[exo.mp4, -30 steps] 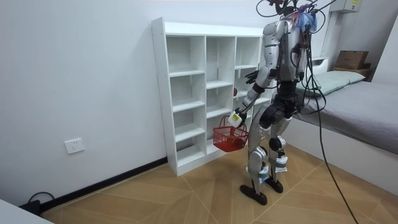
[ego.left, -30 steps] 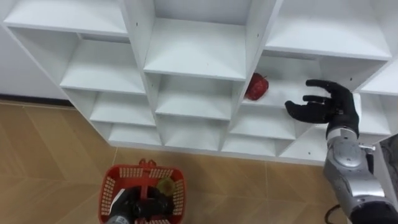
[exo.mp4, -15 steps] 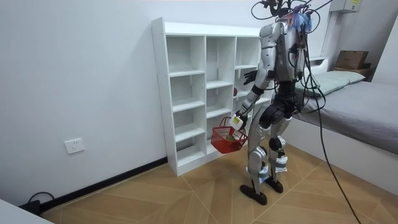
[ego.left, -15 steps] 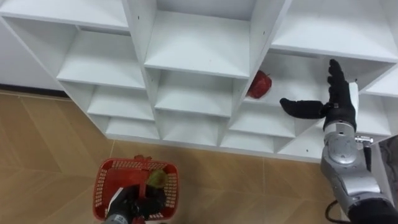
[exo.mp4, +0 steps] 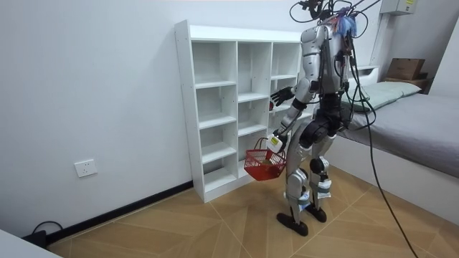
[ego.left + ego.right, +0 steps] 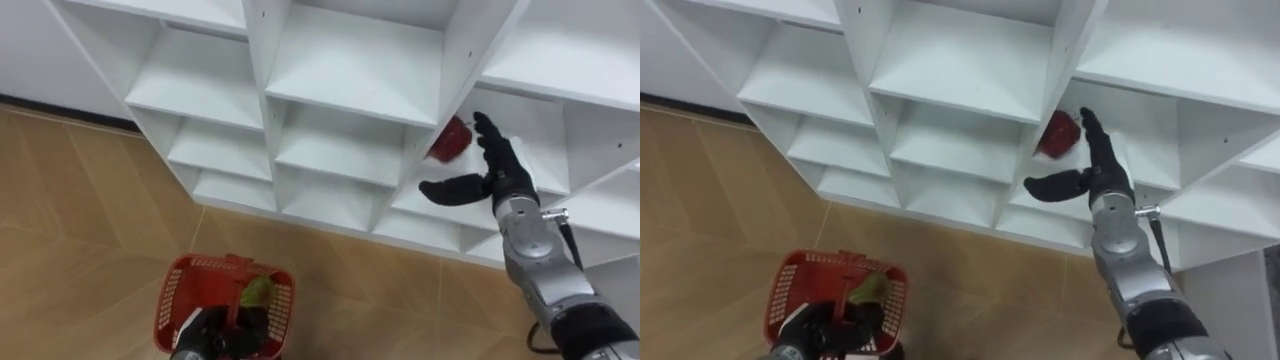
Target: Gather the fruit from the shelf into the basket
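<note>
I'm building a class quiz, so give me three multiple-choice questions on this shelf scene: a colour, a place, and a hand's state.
1. The basket is: A blue; B red; C white.
2. The red fruit lies: A on the floor; B in a compartment of the white shelf unit; C in the basket.
3. The right hand is: A open, fingers spread; B clenched round the fruit; C curled on the basket's handle.
Answers: B, its mesh is red; B, it sits on a shelf board by the hand; A, fingers and thumb are straight and apart.
</note>
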{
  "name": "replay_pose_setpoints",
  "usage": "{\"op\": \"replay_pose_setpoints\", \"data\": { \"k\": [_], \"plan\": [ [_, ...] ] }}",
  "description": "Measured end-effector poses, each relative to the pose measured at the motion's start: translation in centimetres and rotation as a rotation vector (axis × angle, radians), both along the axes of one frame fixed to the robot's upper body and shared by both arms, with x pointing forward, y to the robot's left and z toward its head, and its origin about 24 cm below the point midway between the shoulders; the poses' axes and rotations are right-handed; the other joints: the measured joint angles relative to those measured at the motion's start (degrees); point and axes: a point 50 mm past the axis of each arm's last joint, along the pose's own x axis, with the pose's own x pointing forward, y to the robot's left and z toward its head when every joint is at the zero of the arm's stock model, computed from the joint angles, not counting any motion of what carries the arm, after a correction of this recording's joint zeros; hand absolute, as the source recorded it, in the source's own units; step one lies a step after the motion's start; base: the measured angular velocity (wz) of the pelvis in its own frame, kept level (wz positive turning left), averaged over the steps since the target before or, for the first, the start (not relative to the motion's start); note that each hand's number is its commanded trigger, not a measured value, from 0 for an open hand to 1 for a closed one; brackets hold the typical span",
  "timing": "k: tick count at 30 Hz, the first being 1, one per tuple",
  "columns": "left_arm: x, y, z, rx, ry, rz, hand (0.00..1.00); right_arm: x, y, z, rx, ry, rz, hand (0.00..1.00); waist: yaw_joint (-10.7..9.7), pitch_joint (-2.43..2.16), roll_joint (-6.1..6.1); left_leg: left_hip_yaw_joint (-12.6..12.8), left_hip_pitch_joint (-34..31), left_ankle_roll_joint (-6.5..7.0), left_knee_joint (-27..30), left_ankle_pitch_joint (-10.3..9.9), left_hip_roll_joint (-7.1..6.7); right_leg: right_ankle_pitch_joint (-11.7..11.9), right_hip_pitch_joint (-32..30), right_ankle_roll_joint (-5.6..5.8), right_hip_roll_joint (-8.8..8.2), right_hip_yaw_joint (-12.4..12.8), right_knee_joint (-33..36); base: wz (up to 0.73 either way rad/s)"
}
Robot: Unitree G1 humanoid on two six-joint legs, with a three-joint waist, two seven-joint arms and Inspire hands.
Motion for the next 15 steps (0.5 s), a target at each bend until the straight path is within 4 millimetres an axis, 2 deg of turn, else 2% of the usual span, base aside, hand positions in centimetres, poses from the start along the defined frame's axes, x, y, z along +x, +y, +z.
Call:
{"op": "replay_pose_setpoints", "data": {
  "k": [3, 9, 15],
  "plan": [
    [0.2, 0.1, 0.1, 0.003, -0.003, -0.001, 1.00, 0.4, -0.3, 0.2, -0.026, 0.011, 0.003, 0.00, 0.2, 0.26, -0.18, -0.3, -0.7, 0.07, 0.0, 0.0, -0.03, 0.0, -0.6, -0.03, -0.03, -0.4, -0.1, 0.05],
    [0.8, -0.1, 0.3, -0.006, -0.017, -0.011, 1.00, 1.4, -0.5, 0.8, -0.095, 0.015, 0.013, 0.00, 0.2, 0.34, -0.33, -0.8, -2.3, 0.07, -0.1, 0.1, -0.23, -0.1, -2.3, -0.11, -0.13, -0.5, 0.7, 0.01],
    [1.2, -0.4, 0.4, -0.007, -0.025, -0.034, 1.00, 1.5, -0.7, 0.7, -0.104, 0.020, -0.008, 0.00, 0.2, 0.44, -0.43, -1.1, -2.7, 0.07, 0.2, 0.1, -0.38, -0.3, -2.5, -0.04, -0.23, -0.6, 0.9, 0.01]
  ]
}}
